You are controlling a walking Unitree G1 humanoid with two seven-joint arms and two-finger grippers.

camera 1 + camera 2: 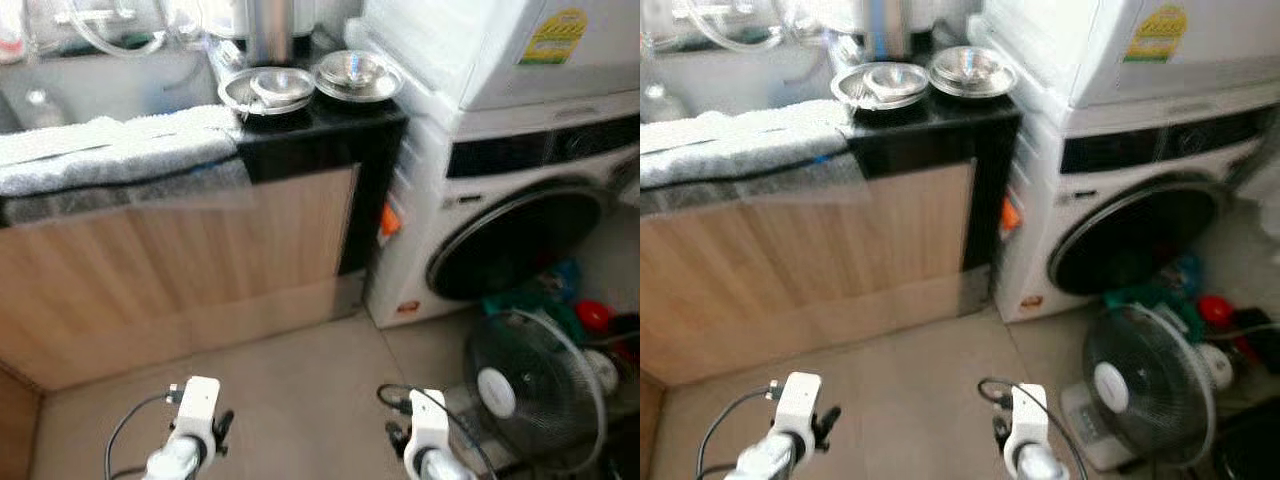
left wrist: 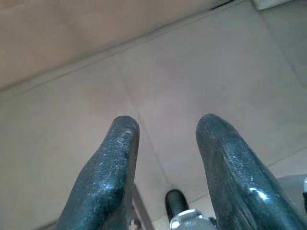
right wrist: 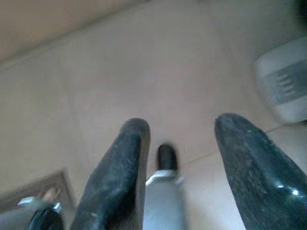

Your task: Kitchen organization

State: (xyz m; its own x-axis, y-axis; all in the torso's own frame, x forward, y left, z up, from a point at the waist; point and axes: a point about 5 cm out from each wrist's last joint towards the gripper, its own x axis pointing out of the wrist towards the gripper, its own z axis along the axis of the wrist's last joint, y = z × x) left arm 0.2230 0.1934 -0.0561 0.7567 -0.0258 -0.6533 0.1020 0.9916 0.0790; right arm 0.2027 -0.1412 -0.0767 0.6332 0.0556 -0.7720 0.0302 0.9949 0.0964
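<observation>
Left gripper [image 2: 165,143]: I'm seeing its fingers spread apart over bare floor tile [image 2: 201,62], holding nothing; the arm is hanging low.
Right gripper [image 3: 180,148]: its fingers are also standing apart and empty, pointing down at the floor.
Task things: I'm reading the two steel bowls [image 1: 268,88] and [image 1: 357,72] on the black counter end [image 1: 310,125] as the items to organize; they are sitting side by side, just about touching, well apart from both grippers.
Containers: the nearer bowl is holding a smaller dish nested inside; the other one is looking like it holds one too, though blur is making that hard to confirm. The sink [image 1: 90,85] behind the grey towel [image 1: 110,145] is showing little I can make out.
Risk, floor: I'm judging the standing fan [image 1: 525,385] near the right arm a hazard; stepping forward could be catching its grille or cord.
Risk, counter: the bowls are sitting close to the counter edge beside the washing machine [image 1: 520,220]; a clumsy reach could be knocking one off.
</observation>
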